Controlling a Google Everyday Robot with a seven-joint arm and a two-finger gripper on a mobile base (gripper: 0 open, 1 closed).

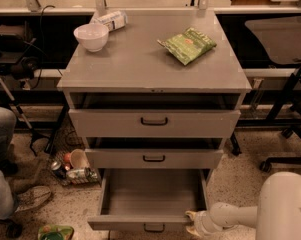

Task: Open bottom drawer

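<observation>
The grey cabinet (152, 69) has three drawers. The bottom drawer (150, 196) is pulled far out, showing its plain grey inside; its front (120, 223) and small black loop handle (154, 228) sit at the lower edge of the view. My gripper (191, 223) is at the right end of that drawer front, on the end of my white arm (230, 216), which reaches in from the lower right. The top drawer (154, 123) and middle drawer (154, 158) stand slightly ajar.
On the cabinet top are a white bowl (91, 36), a lying bottle (111, 20) and a green chip bag (187, 45). Cans and a cup (72, 166) lie in a wire basket at left, beside a person's legs (2, 184). Chair bases (285, 134) stand at right.
</observation>
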